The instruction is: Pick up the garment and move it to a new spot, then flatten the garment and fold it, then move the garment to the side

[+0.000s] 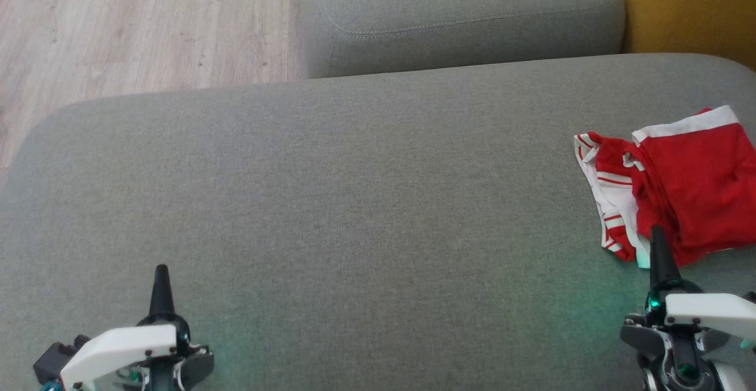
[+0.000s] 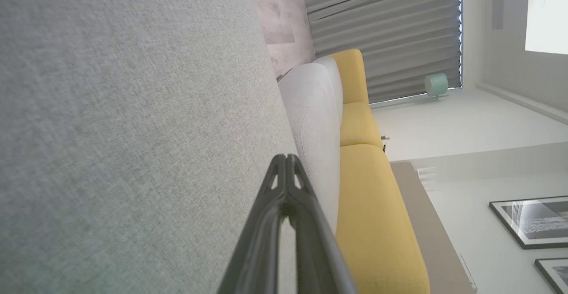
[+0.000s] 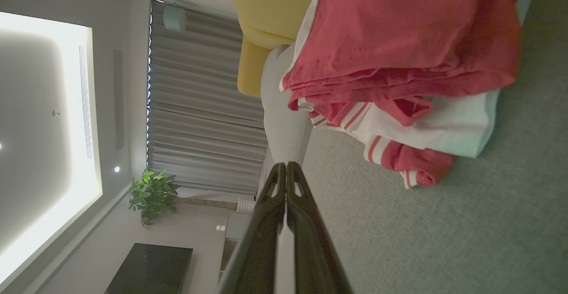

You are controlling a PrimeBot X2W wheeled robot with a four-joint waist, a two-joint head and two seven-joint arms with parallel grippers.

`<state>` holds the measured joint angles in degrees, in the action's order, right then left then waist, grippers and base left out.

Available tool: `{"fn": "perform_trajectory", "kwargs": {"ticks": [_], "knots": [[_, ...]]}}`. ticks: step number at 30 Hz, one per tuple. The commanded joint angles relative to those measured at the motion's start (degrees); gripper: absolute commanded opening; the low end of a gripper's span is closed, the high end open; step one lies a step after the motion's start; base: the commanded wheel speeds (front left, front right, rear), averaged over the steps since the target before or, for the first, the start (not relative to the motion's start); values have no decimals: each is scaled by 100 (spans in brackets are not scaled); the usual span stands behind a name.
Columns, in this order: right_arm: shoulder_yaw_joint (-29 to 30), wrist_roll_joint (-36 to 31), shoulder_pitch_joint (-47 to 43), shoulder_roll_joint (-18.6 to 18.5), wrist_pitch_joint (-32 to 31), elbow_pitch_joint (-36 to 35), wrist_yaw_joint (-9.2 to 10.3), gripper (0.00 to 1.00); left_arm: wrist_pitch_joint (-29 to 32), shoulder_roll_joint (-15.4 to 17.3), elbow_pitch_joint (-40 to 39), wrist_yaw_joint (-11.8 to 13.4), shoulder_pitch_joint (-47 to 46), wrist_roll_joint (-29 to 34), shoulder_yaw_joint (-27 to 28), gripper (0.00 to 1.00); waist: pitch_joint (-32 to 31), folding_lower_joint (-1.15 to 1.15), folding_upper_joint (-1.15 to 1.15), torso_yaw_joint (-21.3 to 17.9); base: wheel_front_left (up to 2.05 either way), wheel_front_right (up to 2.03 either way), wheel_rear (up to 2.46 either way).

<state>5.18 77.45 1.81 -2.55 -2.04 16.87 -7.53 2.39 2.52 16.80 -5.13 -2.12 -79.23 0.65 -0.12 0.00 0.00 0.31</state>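
On the grey cushion (image 1: pixel 354 202) the folded red-and-white garment (image 1: pixel 697 184) lies at three o'clock, seemingly set aside to finish, so my left gripper (image 1: pixel 160 279) at seven and right gripper (image 1: pixel 657 243) at five rest closed, empty.

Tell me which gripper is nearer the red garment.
Right. The right gripper sits by the near edge of the red garment; the left gripper is far away from it across the grey cushion.
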Motion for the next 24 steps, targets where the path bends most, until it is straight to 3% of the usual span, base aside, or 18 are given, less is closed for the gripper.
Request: {"fn": "perform_trajectory", "kwargs": {"ticks": [1,24], "knots": [[-57,218,306,-70,-59,-236,4,0,55,44,-205,-71,-314,-176,246,0,3,0,0,-3,0,0,0],[87,1511,433,-69,-407,-287,4,0,402,47,-274,-236,-406,-1302,576,0,30,0,0,-31,0,0,0]]}}
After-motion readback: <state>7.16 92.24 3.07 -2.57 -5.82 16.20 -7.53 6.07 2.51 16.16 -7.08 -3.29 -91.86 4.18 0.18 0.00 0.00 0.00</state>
